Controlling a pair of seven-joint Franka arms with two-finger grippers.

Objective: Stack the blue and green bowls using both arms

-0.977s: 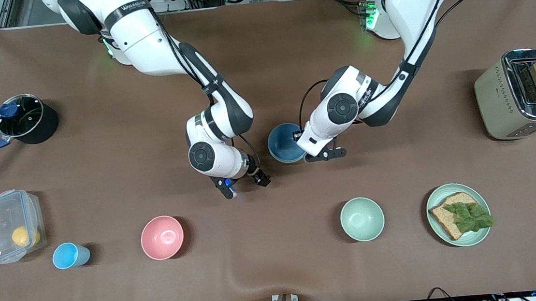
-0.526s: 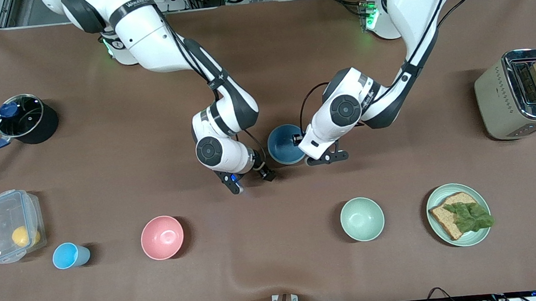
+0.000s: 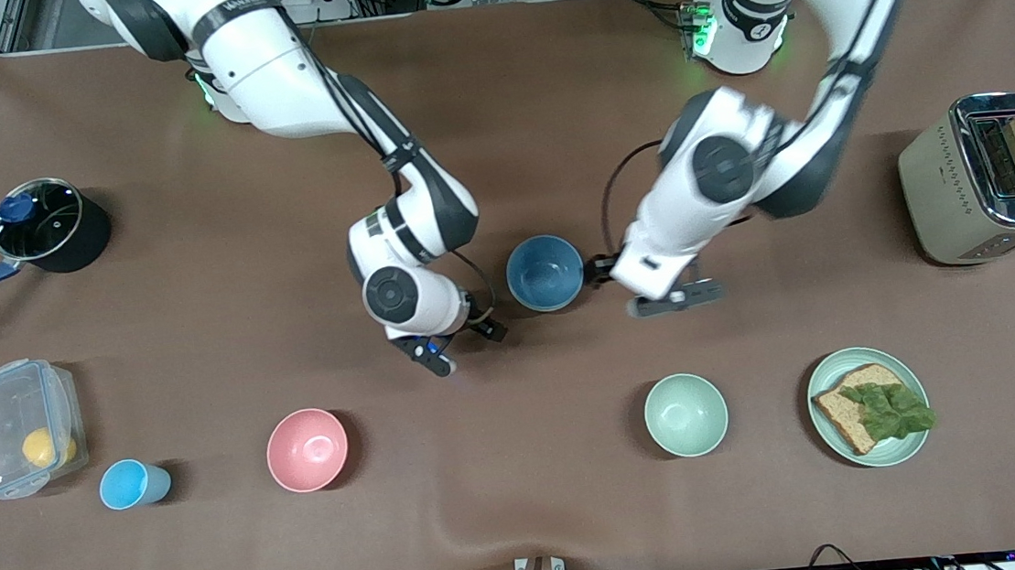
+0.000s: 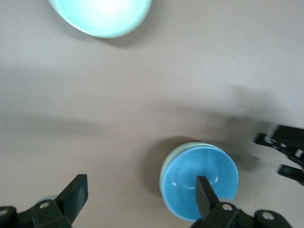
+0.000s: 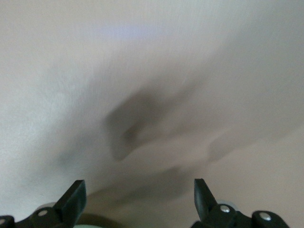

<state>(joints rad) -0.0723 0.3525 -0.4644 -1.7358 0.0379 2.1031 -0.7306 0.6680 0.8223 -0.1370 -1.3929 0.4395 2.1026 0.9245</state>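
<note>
Mid-table, upright, the blue bowl (image 3: 545,272); in the left wrist view, a pale green edge under its rim, probably the green bowl (image 4: 166,164) nested beneath, though hidden from the front camera; stacking therefore judged done or nearly so.

Beside the blue bowl, toward the left arm's end of the table, the left gripper (image 4: 140,183); jaws spread wide, nothing between them, held off the bowl, likely so as not to knock the stack.

Beside the blue bowl, toward the right arm's end, the right gripper (image 5: 138,186); likewise wide open and empty, over bare table (image 3: 195,285), clear of the rim for the same reason.

Nearer the front camera than the blue bowl, a mint bowl (image 3: 686,414) and a pink bowl (image 3: 307,449), both well apart from it and untouched; no part in this task.

Likely next: lifting both arms straight away from the stack; main risk, a finger catching the rim and tipping the bowls.
</note>
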